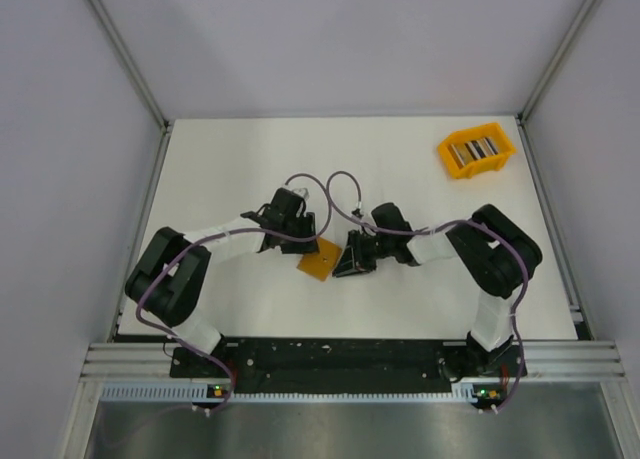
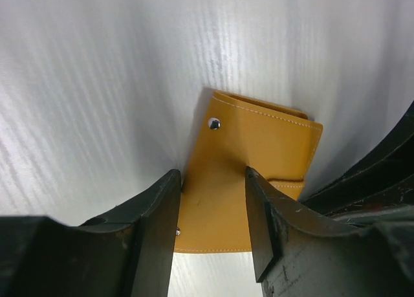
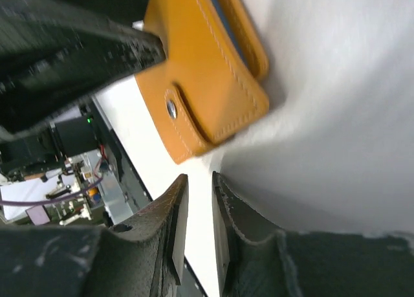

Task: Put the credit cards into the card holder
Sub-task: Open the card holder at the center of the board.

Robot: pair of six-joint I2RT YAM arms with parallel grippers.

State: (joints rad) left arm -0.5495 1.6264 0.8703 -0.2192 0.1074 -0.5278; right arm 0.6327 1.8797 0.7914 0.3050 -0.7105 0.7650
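Card holder (image 1: 319, 259) lay mid-table, left gripper (image 2: 212, 206) straddling it, grip uncertain, right gripper (image 3: 197, 226) narrowly parted, empty; credit cards (image 1: 478, 150) sat in far bin (image 1: 445, 154), and a loosely held holder could slip.

Mustard card holder (image 1: 319, 258) central; credit cards (image 1: 477, 149) far-right

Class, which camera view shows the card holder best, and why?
The left wrist view: the card holder sits centred, its snap stud clear. The right wrist view crops it at the frame's top; the top view shows only a small orange patch.
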